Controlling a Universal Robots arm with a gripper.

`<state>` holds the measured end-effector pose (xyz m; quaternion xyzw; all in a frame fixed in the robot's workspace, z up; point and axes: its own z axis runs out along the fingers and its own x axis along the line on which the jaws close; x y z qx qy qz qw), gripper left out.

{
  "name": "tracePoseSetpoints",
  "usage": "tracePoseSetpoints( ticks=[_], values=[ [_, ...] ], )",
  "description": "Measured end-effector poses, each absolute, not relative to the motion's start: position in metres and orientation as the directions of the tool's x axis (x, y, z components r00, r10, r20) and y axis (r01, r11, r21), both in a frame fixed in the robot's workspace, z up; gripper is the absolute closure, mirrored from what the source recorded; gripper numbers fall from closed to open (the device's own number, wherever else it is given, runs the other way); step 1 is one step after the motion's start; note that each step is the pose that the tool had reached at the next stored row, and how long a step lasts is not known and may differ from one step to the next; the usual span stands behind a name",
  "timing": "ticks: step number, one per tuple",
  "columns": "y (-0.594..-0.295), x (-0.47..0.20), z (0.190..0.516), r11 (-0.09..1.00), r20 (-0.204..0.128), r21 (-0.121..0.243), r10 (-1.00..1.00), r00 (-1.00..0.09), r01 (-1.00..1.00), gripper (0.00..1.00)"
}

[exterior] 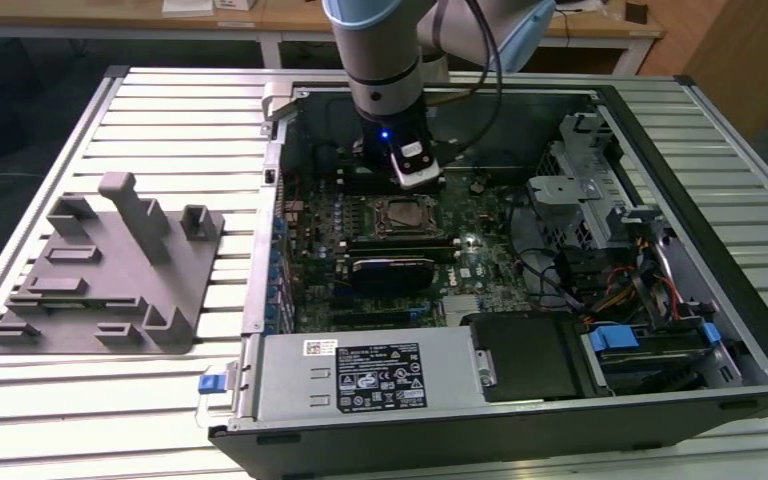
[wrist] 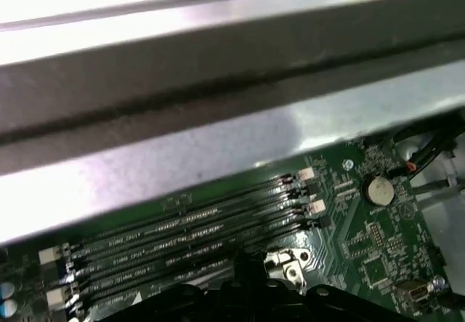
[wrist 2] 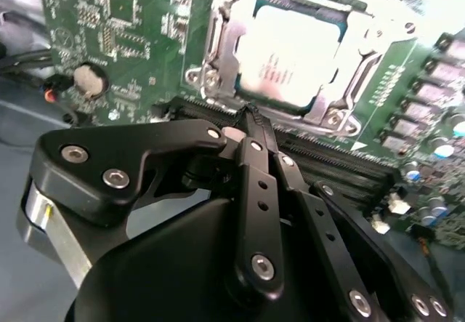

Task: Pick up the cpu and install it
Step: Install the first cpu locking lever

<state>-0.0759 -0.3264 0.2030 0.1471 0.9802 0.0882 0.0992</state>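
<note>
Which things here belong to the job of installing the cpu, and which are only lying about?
Belonging to the job:
- cpu, lying in the socket on the motherboard
- gripper, fingers together, holding nothing, beside the socket

Just lying about:
- grey fixture block on the table, at the exterior view's left
- power supply
- drive cage
- memory slots

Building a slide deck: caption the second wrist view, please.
Shut gripper poised beside the cpu seated in its motherboard socket.

Gripper (wrist 2: 251, 115) fingers pressed together, empty.
</note>
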Motion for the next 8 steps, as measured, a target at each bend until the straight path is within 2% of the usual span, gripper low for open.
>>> tracePoseSetpoints(
  ticks=[8],
  values=[
    [-0.3321,-0.0739,0.2029,0.953,-0.158,0.126,0.294,-0.943,0.276,0.89]
  ],
)
